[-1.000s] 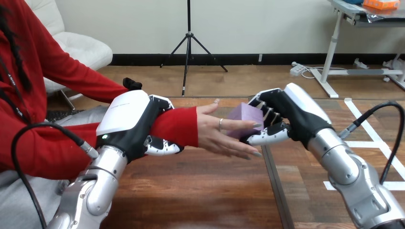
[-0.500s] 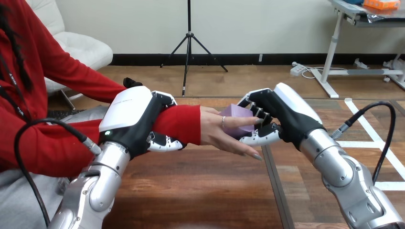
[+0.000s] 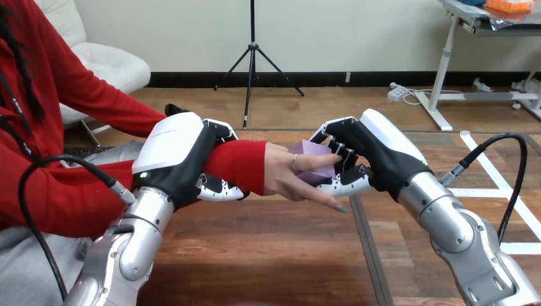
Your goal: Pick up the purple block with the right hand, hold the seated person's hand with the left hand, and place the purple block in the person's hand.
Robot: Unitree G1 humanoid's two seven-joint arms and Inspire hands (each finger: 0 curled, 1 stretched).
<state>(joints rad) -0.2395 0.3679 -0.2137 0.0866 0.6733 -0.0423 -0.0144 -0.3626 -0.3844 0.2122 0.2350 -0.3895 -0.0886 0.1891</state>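
Grips purple block (image 3: 311, 160) in right robot hand (image 3: 370, 156), person's wrist (image 3: 237, 166) in left robot hand (image 3: 175, 156); risks drop off tilted palm on early release.

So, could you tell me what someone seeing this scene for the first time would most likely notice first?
Probably the middle of the view, where the right hand grips a purple block against the person's hand, whose fingers lie across the block. Just to the left, the left hand is curled round the person's red-sleeved wrist, above the wooden table.
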